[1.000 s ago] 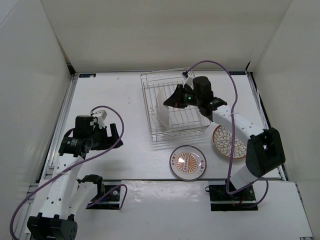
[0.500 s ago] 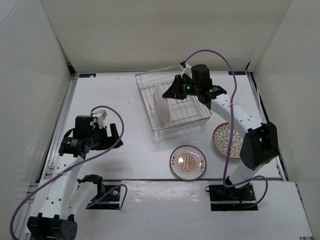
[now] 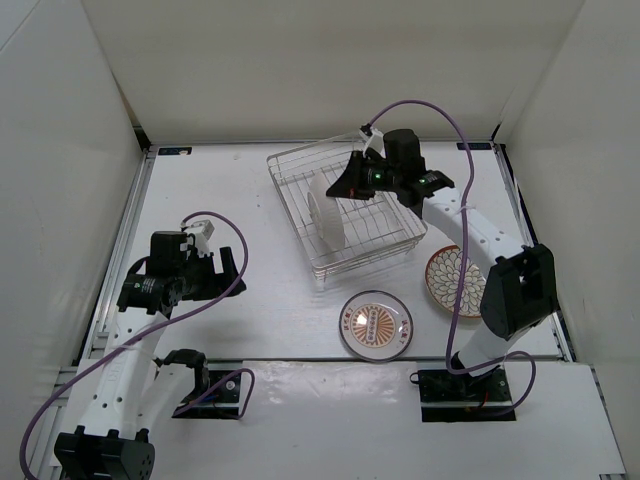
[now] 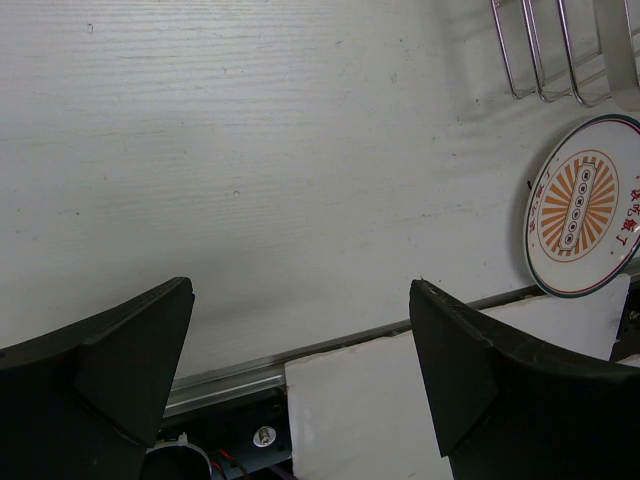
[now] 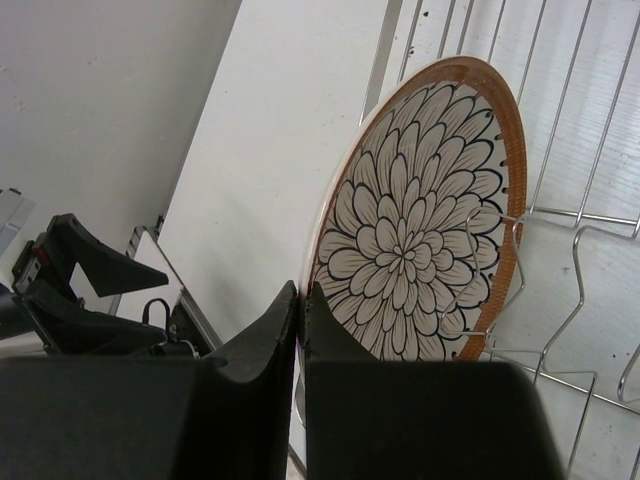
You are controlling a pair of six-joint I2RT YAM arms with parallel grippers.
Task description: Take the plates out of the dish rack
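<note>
The dish rack (image 3: 385, 235) is a silver wire basket at the table's far middle. One plate (image 3: 325, 212) stands on edge in its left part, white back facing left. In the right wrist view its face (image 5: 420, 220) is white with black-outlined petals and an orange-brown rim. My right gripper (image 3: 345, 187) is shut on this plate's upper rim (image 5: 302, 300). Two plates lie flat on the table: a pale dark-rimmed one with an orange centre (image 3: 376, 324), and a petal-patterned one (image 3: 455, 281). My left gripper (image 3: 228, 268) is open and empty, far left of the rack (image 4: 300, 350).
White walls close in the table on three sides. The left wrist view shows the pale plate (image 4: 585, 205), a corner of the rack's wires (image 4: 540, 50) and the table's metal front rail (image 4: 230, 375). The right arm's purple cable (image 3: 440, 130) loops above the rack.
My right gripper moved up a little, still shut on the standing plate's rim. The rack shifted and turned a little to the left with it. The left arm has not moved.
</note>
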